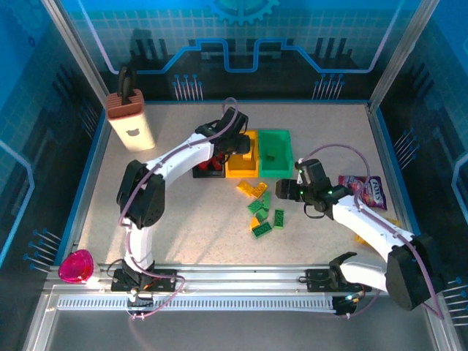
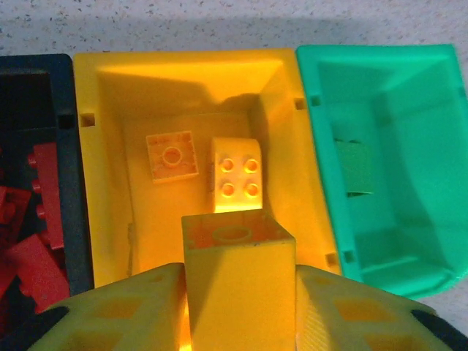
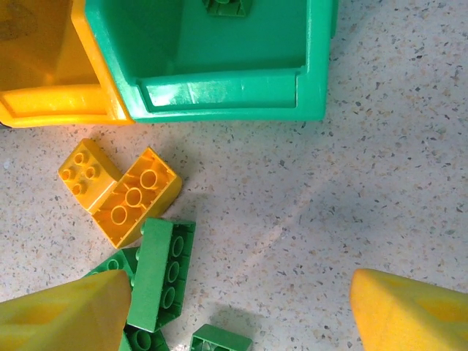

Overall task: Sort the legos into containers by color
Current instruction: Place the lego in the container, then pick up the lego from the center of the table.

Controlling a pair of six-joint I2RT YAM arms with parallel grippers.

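Hanging over the yellow bin (image 2: 110, 88), the left gripper (image 2: 238, 292) had its fingers drawn narrow on a yellow brick (image 2: 235, 241), which sat between the two pads and touched both. Below it, on the floor of that bin, lay two more yellow pieces side by side: a square piece (image 2: 172, 156) showing a single ring and a four-stud block (image 2: 235, 175). The black bin (image 2: 64, 80) stood against the yellow one on its left and held a heap of red bricks (image 2: 29, 248). The green bin (image 2: 409, 110) stood against it on the right with one green brick (image 2: 353, 168) inside. Seen from above, the three bins made a row near the middle of the table (image 1: 183, 219). The right gripper (image 3: 241, 314) stood wide with nothing between its fingers, hovering over the table just in front of the green bin. Near it lay the loose legos: two yellow blocks (image 3: 121, 194) touching each other, and beside them a cluster of green blocks (image 3: 162, 274). A snack packet (image 1: 365, 191) lay to the right of that arm, and a tall beige box (image 1: 131, 121) stood well apart at the back left
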